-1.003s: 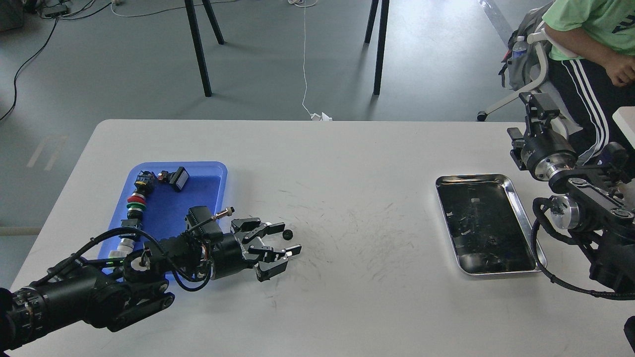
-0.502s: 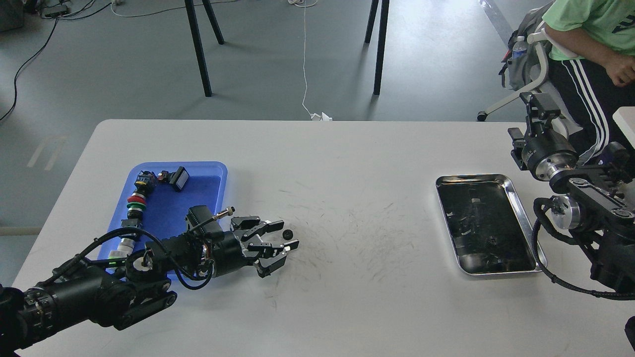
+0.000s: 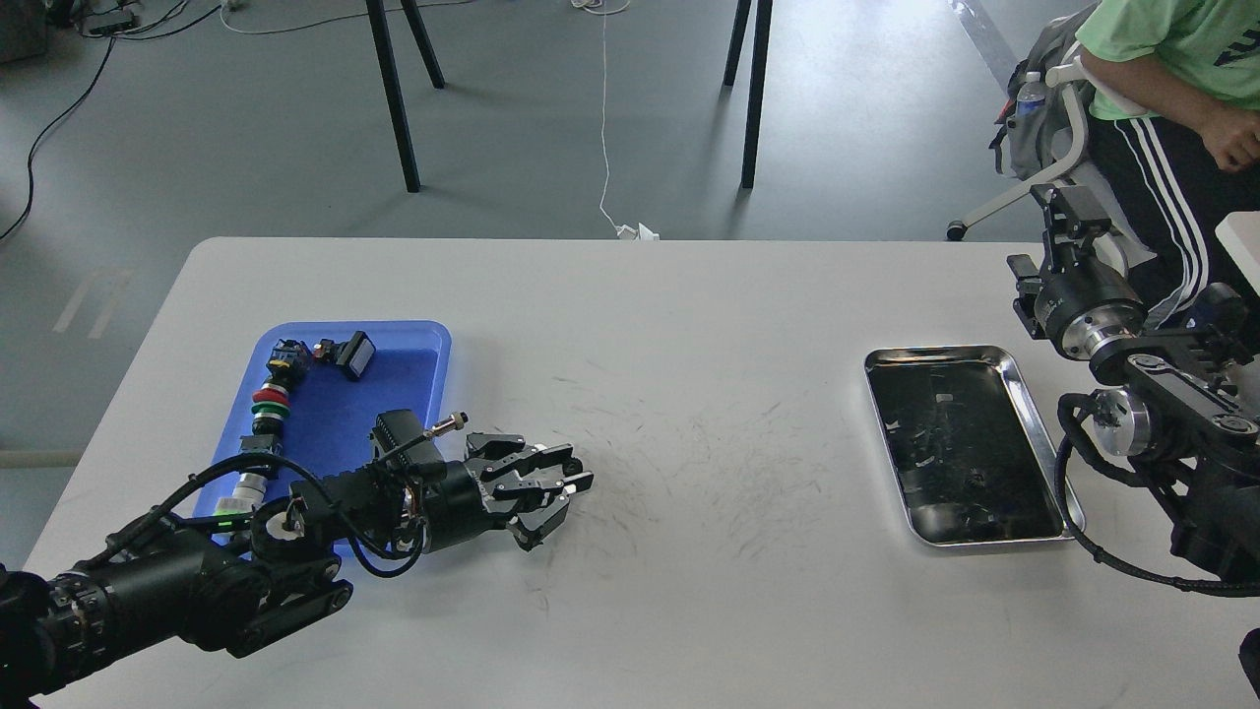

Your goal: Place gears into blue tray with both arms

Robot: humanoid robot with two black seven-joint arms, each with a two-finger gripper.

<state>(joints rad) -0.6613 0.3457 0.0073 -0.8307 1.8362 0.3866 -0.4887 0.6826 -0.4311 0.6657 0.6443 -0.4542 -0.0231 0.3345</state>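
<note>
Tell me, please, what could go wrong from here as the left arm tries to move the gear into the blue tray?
The left gripper has pinched shut over the tiny gear, still visible between its fingertips; the hold may be partial and it could slip. The blue tray already holds switches, which a swinging arm might bump.

Even, bright indoor light; sharp picture.

The white surface (image 3: 689, 551) is lit evenly from above, with only soft, short shadows under the left arm (image 3: 197, 581) and beside the steel tray (image 3: 1024, 379). The steel tray's rim shines and its dark bottom carries small bright reflections. The blue tray (image 3: 413, 340) glows along its rim (the colour looks a little oversaturated). Chair legs (image 3: 394, 98) cast faint shadows on the grey floor (image 3: 197, 148). Focus holds across the view; the black arms show little detail in their darkest parts.
</note>
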